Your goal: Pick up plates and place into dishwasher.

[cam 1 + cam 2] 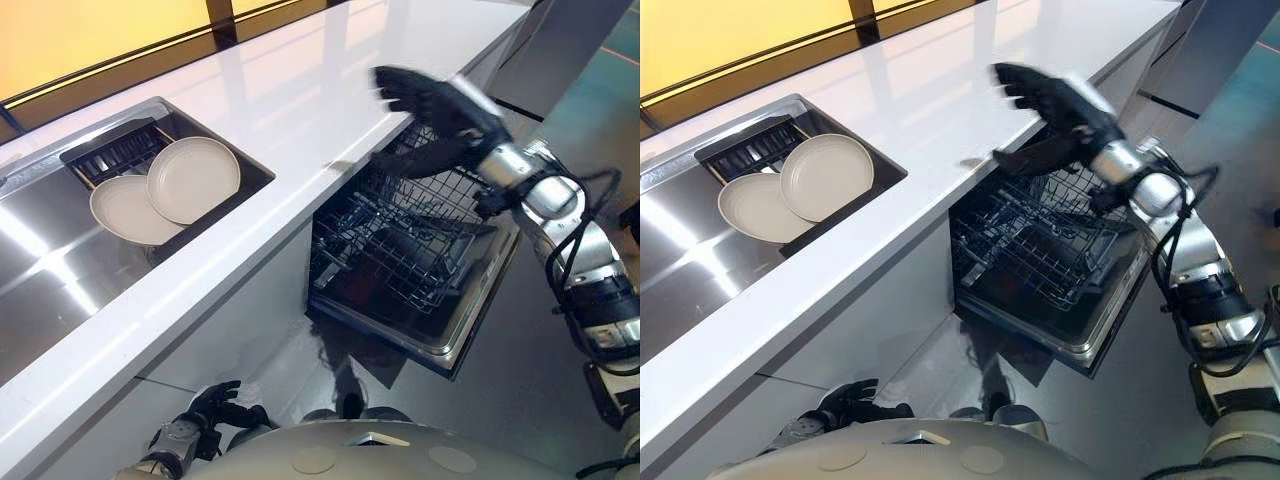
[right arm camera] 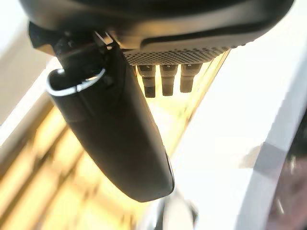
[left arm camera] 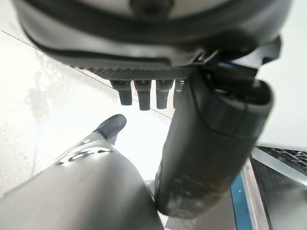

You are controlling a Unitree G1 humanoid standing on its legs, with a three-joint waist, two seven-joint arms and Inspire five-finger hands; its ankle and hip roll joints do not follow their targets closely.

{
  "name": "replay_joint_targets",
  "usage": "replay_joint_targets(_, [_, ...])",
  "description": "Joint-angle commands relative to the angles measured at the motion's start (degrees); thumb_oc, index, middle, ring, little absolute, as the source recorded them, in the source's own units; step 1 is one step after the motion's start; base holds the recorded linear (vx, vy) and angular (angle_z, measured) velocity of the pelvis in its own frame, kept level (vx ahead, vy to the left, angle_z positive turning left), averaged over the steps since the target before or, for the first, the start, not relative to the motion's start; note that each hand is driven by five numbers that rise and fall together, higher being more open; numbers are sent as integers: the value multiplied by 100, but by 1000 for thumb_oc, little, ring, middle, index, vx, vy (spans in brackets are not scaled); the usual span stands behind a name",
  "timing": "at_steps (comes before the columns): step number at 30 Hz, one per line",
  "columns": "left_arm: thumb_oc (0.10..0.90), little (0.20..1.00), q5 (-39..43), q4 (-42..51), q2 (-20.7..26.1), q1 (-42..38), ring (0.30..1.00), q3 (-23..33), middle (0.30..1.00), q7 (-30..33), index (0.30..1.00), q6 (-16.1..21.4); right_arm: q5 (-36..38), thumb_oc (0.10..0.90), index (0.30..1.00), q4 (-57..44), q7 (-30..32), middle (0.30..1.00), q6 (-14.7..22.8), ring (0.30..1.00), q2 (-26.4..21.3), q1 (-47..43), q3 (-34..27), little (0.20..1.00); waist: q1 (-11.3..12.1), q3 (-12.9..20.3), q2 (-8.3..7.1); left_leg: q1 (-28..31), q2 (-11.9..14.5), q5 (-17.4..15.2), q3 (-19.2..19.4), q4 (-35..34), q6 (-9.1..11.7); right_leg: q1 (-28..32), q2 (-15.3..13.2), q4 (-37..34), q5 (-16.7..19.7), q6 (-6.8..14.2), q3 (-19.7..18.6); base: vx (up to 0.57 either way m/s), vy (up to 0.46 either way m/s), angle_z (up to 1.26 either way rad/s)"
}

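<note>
two round, smooth, cream-coloured dishes with shallow raised rims were seen at the left of the scene: the upper plate [image 1: 193, 178] was laid overlapping the lower plate [image 1: 128, 212]. both were set in the dark, deep part of a brushed steel sink [image 1: 40, 265], just beside a black ribbed rack [image 1: 118, 152] at its far edge. the sink was sunk into a glossy white countertop [image 1: 300, 90], long and flat, with a squared near edge.

under the countertop at the right, the dishwasher [image 1: 470, 330] was found open, its steel-rimmed door let down. thin wire racks [image 1: 410, 250] in a grid pattern were seen inside it, with no plate in them.

the right hand [image 1: 440, 105], dark and matte, was held above the countertop's near edge, over the dishwasher. its fingers were stretched straight and spread wide, the thumb set apart, and nothing was held in it.

the left hand [image 1: 210, 408] was seen low at the near left, beside the white cabinet front, its fingers loosely relaxed and nothing held.
</note>
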State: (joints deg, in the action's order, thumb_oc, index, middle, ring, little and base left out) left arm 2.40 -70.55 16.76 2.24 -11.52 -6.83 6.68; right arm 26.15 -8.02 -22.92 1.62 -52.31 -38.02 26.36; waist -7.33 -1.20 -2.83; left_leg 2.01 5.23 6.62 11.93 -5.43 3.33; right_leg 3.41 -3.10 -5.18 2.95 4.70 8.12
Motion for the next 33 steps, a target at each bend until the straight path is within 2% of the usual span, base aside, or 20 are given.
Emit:
replay_joint_targets(1, [800, 900, 23, -115, 470, -98, 900, -202, 900, -151, 900, 83, 1123, 800, 900, -442, -464, 900, 15, 900, 210, -1359, -121, 900, 361, 417, -98, 69, -414, -713, 105, 149, -219, -416, 267, 718, -455, 117, -13, 32, 13, 21])
replay_joint_targets(4, [800, 900, 52, -155, 413, -113, 900, -274, 900, -133, 900, 98, 1024, 800, 900, -249, -586, 900, -48, 900, 320, -1194, -335, 900, 317, 427, -75, 96, -388, -729, 119, 141, -208, -407, 266, 737, -465, 125, -38, 30, 19, 28])
replay_joint_targets(8, [800, 900, 13, -224, 379, -131, 900, -317, 900, -17, 900, 84, 340, 800, 900, 137, 45, 900, 8, 900, 553, -585, -852, 900, 228, 412, -49, 102, -365, -742, 181, 151, -210, -408, 243, 735, -452, 147, -97, -3, 3, 5])
replay_joint_targets(11, [800, 900, -30, -264, 380, -146, 900, -256, 900, -7, 900, 105, -201, 800, 900, 340, 408, 900, 248, 900, 634, -310, -1164, 900, 174, 401, -42, 114, -360, -765, 217, 165, -215, -421, 237, 744, -446, 156, -128, -3, -2, -9])
replay_joint_targets(12, [800, 900, -73, -259, 375, -129, 900, -191, 900, 0, 900, 118, -886, 800, 900, 465, 708, 900, 543, 900, 577, -126, -1359, 900, 130, 392, -30, 117, -356, -774, 245, 185, -218, -436, 232, 758, -438, 162, -160, -1, -5, -12])
replay_joint_targets(14, [800, 900, -102, -220, 380, -111, 900, -134, 900, -25, 900, 121, -1773, 800, 900, 512, 997, 900, 893, 900, 391, 0, -1481, 900, 100, 394, -17, 126, -357, -787, 256, 187, -229, -452, 232, 775, -442, 164, -179, 0, -3, -8])
replay_joint_targets(16, [800, 900, -125, -186, 375, -94, 900, -94, 900, -53, 900, 134, -2156, 800, 900, 521, 1187, 900, 1089, 900, 141, 47, -1535, 900, 77, 401, -13, 131, -360, -796, 266, 186, -237, -462, 234, 782, -445, 167, -195, 0, -1, -6])
replay_joint_targets(20, [800, 900, -117, -143, 350, -85, 900, -44, 900, -100, 900, 160, -2257, 800, 900, 455, 1345, 900, 1243, 900, -321, 149, -1648, 900, 26, 429, -10, 148, -357, -814, 283, 174, -246, -462, 244, 785, -464, 160, -213, 3, -5, -10])
replay_joint_targets(24, [800, 900, -128, -117, 318, -79, 900, -64, 900, -78, 900, 119, -2341, 800, 900, 417, 1522, 900, 1147, 900, -462, 258, -1668, 900, 1, 442, -8, 151, -358, -815, 283, 166, -242, -457, 255, 779, -472, 152, -216, 1, -8, -6])
replay_joint_targets(27, [800, 900, -167, -138, 317, -61, 900, -55, 900, -47, 900, 110, -2709, 800, 900, 546, 2069, 900, 1177, 900, -507, 320, -1729, 900, -11, 454, 3, 154, -355, -802, 285, 141, -230, -454, 262, 761, -468, 150, -214, 0, 0, 0])
replay_joint_targets(28, [800, 900, -181, -147, 312, -51, 900, -41, 900, -33, 900, 111, -2951, 800, 900, 638, 2362, 900, 1280, 900, -508, 353, -1768, 900, -16, 459, 10, 151, -357, -800, 286, 138, -228, -451, 266, 753, -472, 147, -218, 0, 0, 0])
replay_joint_targets(29, [800, 900, -190, -141, 299, -38, 900, -41, 900, 1, 900, 100, -3572, 800, 900, 703, 2803, 900, 1446, 900, -514, 411, -1823, 900, -15, 461, 18, 148, -355, -801, 289, 136, -226, -449, 269, 747, -476, 147, -219, 0, 0, 0])
replay_joint_targets(31, [800, 900, -239, -136, 300, -19, 900, -12, 900, 4, 900, 107, -4431, 800, 900, 764, 3421, 900, 1454, 900, -631, 447, -1870, 900, -8, 465, 32, 142, -357, -801, 276, 132, -227, -448, 273, 734, -473, 150, -226, 0, 0, 0])
replay_joint_targets(32, [800, 900, -260, -113, 300, -10, 900, 5, 900, 1, 900, 98, -4904, 800, 900, 786, 3592, 900, 1466, 900, -704, 456, -1871, 900, -3, 462, 35, 139, -357, -802, 265, 137, -224, -445, 273, 734, -477, 153, -218, 0, 0, 0])
replay_joint_targets(33, [800, 900, -302, -99, 311, -5, 900, 39, 900, -23, 900, 99, -5074, 800, 900, 829, 3615, 900, 1460, 900, -848, 457, -1823, 900, 5, 465, 34, 131, -357, -801, 251, 139, -222, -445, 274, 732, -480, 154, -214, 0, 0, 0])
